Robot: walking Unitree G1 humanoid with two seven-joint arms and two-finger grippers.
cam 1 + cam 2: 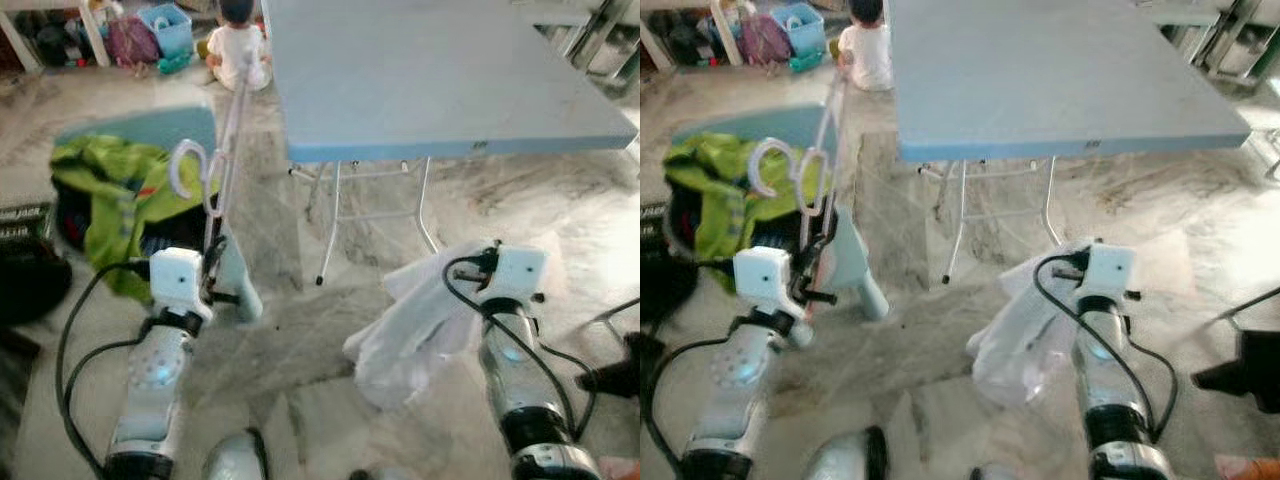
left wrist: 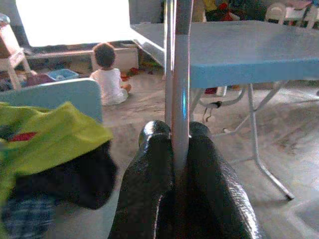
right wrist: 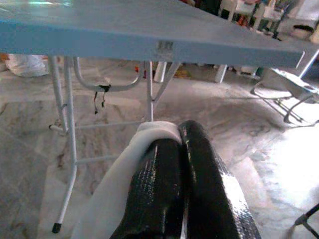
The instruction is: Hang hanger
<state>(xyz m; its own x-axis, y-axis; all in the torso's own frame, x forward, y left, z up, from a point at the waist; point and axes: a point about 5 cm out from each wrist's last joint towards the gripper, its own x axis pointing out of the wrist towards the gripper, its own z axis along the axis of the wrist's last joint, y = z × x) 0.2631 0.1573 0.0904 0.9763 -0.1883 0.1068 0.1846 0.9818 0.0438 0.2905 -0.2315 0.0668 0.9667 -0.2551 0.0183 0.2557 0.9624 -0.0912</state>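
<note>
Looking down through the head camera, we see our left gripper [image 1: 212, 272] clamped on a pale hanger [image 1: 222, 160] that rises upright from it, its hook [image 1: 188, 163] curling just above a green garment [image 1: 105, 195] on a blue chair. Our right gripper [image 1: 478, 262] holds a white cloth [image 1: 415, 325] in front of the blue folding table [image 1: 430, 70].

From the left wrist, both fingers [image 2: 149, 179] press the hanger's bar [image 2: 179, 99] between them, with a seated child [image 2: 107, 74] beyond.

From the right wrist, the fingers [image 3: 199, 174] pinch the white cloth [image 3: 124, 184] below the table edge [image 3: 149, 47].
</note>
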